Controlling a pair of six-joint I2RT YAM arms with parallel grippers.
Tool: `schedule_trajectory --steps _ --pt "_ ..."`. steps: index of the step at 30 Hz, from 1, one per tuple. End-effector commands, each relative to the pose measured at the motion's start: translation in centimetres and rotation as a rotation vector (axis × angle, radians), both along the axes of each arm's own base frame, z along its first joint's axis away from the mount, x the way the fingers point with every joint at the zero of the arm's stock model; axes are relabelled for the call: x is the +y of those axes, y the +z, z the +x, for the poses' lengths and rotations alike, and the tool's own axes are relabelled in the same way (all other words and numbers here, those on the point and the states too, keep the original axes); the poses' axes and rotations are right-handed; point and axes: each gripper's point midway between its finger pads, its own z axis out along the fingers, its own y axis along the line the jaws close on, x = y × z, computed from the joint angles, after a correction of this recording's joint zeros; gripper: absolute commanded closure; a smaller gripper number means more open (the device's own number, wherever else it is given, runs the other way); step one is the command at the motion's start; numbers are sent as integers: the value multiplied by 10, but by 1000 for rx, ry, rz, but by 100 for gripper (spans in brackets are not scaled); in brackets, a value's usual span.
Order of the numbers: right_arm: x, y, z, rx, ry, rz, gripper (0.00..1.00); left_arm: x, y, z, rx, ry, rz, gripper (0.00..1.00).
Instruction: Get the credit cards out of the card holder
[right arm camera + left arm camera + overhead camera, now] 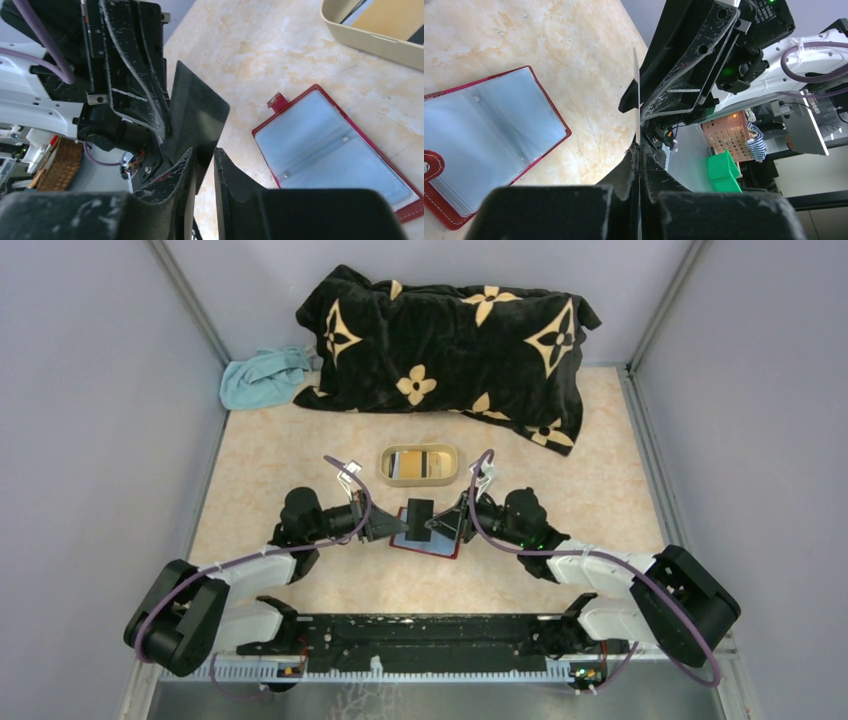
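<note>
Two grippers meet over open card holder [425, 544] on table, part-hiding it: L gripper [640, 148] pinches level black card [197, 110], R gripper [204, 156] jaws slightly apart astride its long edge.
</note>
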Motion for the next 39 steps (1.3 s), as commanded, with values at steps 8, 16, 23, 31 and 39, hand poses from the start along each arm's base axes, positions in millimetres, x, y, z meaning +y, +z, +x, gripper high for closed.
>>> schedule_trajectory --steps 8,16,23,31,39 --pt "6 33 7 -73 5 90 100 2 -1 3 -17 15 5 86" --pt "-12 13 67 38 -104 -1 100 19 -19 26 -20 214 126 34" --pt "-8 20 134 61 -143 -44 100 37 -30 34 -40 318 243 33" --pt "6 -28 192 144 -147 -196 100 48 -38 29 -49 349 280 32" --pt "9 -64 209 204 -132 -253 100 51 -41 33 -51 372 297 30"
